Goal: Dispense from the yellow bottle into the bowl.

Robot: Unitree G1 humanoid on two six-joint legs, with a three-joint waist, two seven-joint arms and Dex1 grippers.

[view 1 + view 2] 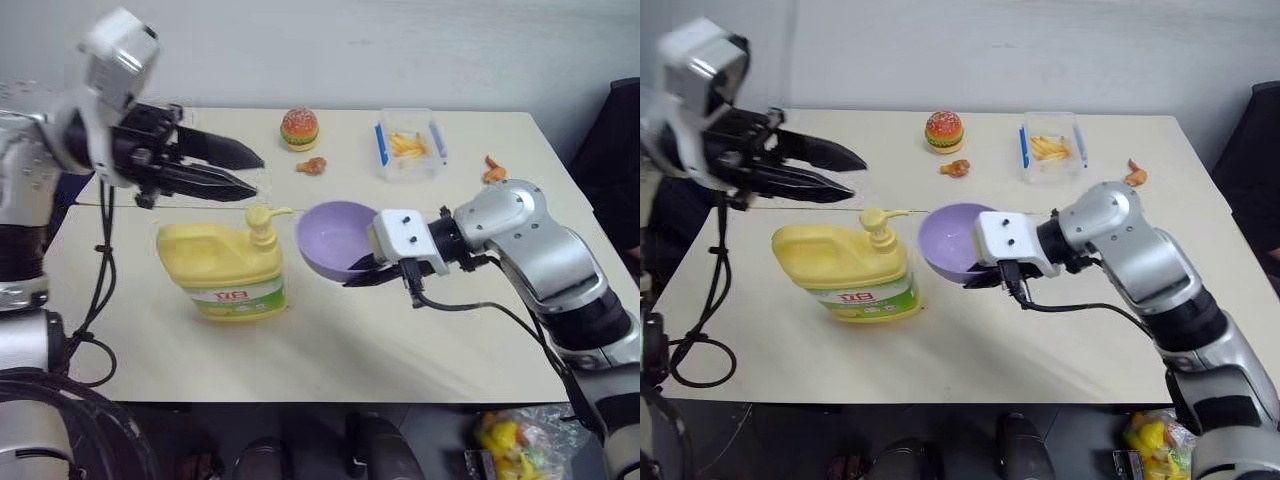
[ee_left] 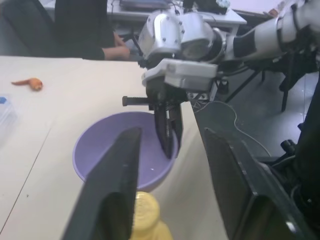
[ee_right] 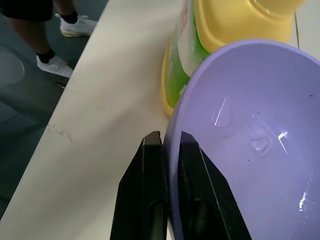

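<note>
The yellow bottle (image 1: 225,268) stands upright on the table's left half, its pump top (image 1: 262,216) pointing right toward the bowl. My left gripper (image 1: 256,176) hovers just above and behind the pump, open, with nothing between its fingers (image 2: 111,185). The lavender bowl (image 1: 330,236) is held tilted right beside the pump's spout, its mouth toward the bottle. My right gripper (image 1: 356,276) is shut on the bowl's near rim, one finger (image 3: 150,190) outside and one inside. A few clear drops (image 3: 222,112) lie on the bowl's inner wall.
At the back of the table (image 1: 420,340) are a toy burger (image 1: 299,127), a small fried piece (image 1: 311,165), a clear container of fries (image 1: 410,142) and an orange bit (image 1: 492,172). A person (image 2: 100,40) sits beyond the table. A plastic bag (image 1: 510,440) lies on the floor.
</note>
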